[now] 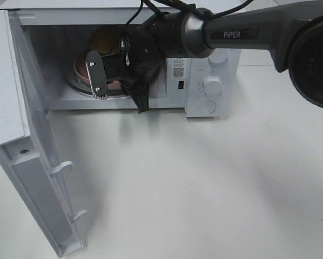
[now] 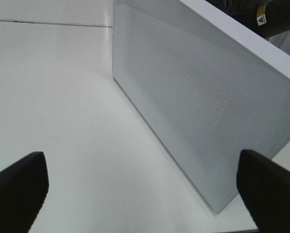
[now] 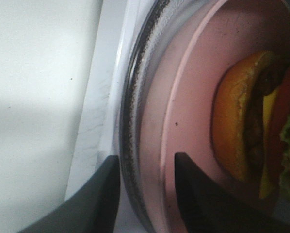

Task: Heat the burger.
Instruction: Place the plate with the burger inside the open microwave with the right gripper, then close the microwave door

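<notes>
From up high, the white microwave (image 1: 204,65) stands at the far side of the table (image 1: 204,189). Its door (image 1: 32,156) is swung wide open to the left, so an arm can get in. The right claw (image 1: 115,81) is inside the oven, low over the pink plate (image 1: 79,65), which sits on the round glass tray (image 1: 75,86). A brown round top behind the claw looks like the burger (image 1: 103,40), but the claw hides most of it. The knobs (image 1: 212,83) on the right are free to reach. The left claw does not show here.

In the left wrist view, the left claw (image 2: 140,194) has its two black fingers (image 2: 16,189) very far apart with nothing between them. It hangs over the table near the outer side of the open door (image 2: 193,107). I think it is there so it can push the door shut.

In the right wrist view, the right claw (image 3: 147,194) is part way open. One finger is just outside the glass tray (image 3: 135,97). The other lies over the pink plate (image 3: 193,97), and the plate's edge is in the gap. The edge does not look squeezed, though I cannot tell if a finger touches it. The burger (image 3: 242,121) sits toward the middle of the plate, apart from the fingers. I think the claw grabs the plate because a soft bun would squash. The burger is in the oven, so the door and a knob are what is left.
</notes>
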You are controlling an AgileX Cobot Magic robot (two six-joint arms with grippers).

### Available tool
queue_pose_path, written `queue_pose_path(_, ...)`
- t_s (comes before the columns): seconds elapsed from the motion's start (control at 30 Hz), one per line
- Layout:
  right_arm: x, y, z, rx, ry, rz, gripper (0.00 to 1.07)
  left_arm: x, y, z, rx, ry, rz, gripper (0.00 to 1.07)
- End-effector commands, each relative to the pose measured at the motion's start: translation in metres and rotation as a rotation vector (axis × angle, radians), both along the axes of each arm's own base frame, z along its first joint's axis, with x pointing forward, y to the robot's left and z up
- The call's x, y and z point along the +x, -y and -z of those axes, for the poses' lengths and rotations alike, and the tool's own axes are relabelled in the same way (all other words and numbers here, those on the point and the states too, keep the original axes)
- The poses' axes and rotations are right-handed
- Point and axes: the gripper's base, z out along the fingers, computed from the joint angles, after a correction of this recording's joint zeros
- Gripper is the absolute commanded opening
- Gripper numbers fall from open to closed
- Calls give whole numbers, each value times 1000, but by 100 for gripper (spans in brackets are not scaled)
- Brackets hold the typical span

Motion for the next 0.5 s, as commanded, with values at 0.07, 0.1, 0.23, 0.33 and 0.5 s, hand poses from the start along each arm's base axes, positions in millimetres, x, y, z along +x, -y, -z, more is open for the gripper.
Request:
queue_pose_path(0.07,-8,5,-12,20,1,-2,48,-3,0,1,-1,13,-1,98)
queue_pose_path(0.1,-8,5,-12,20,1,-2,48,-3,0,1,-1,13,-1,98)
queue_pose_path(0.23,-19,13,-17,22,-9,-4,65,-3,0,1,-1,13,-1,98)
queue_pose_path(0.33,-21,14,-19,26,-9,-6,67,-3,0,1,-1,13,-1,98)
queue_pose_path(0.5,-30,20,-28,54,11,-21,69,-3,0,1,-1,13,-1,98)
